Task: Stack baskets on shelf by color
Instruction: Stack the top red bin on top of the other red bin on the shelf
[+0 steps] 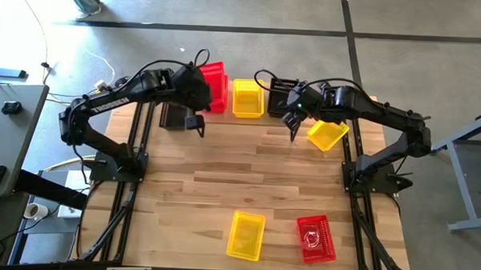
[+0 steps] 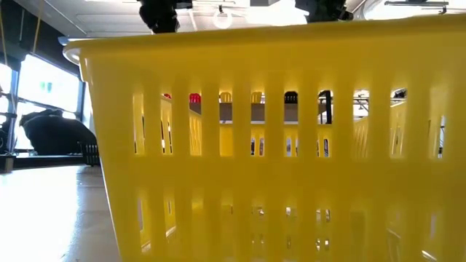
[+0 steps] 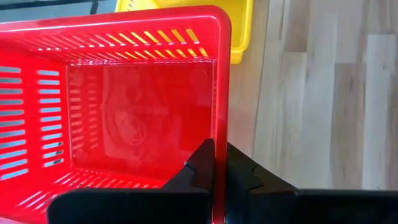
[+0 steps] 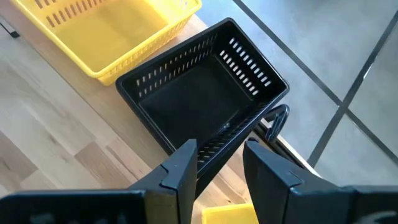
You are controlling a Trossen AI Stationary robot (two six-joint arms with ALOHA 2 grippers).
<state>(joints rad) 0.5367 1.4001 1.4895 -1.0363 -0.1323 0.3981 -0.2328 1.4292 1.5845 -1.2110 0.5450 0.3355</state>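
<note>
Left gripper [image 3: 214,177] is clamped shut on the side wall of the red rectangular plastic basket with slotted sides [image 1: 214,86], one dark finger [image 3: 242,173] outside the wall, the other inside. In the high view this basket sits at about 11 o'clock on the table, at the left end of the row on the light wooden shelf plank [image 1: 225,117].

Right gripper [image 4: 217,165] is released, fingers spread apart and straddling the near rim of the black rectangular plastic basket with perforated sides [image 4: 199,93]; whether the pads touch the wall cannot be told. The black basket sits at about 1 o'clock in the high view, at the right end of the shelf row.

Between red and black is a yellow slotted plastic basket [image 1: 247,97], just beside both. Another yellow basket, tilted [image 1: 327,135], lies on the light wood-plank tabletop [image 1: 223,182] near the right arm, at about 2 o'clock. At the near edge, about 6 o'clock, lies a yellow mesh basket [image 1: 246,235], and beside it at 5 o'clock a red mesh basket [image 1: 315,238]; the two are apart.

The low view is filled by a glossy yellow basket wall with vertical slots [image 2: 277,145]. All baskets are smooth moulded plastic, open-topped, with rounded corners.
</note>
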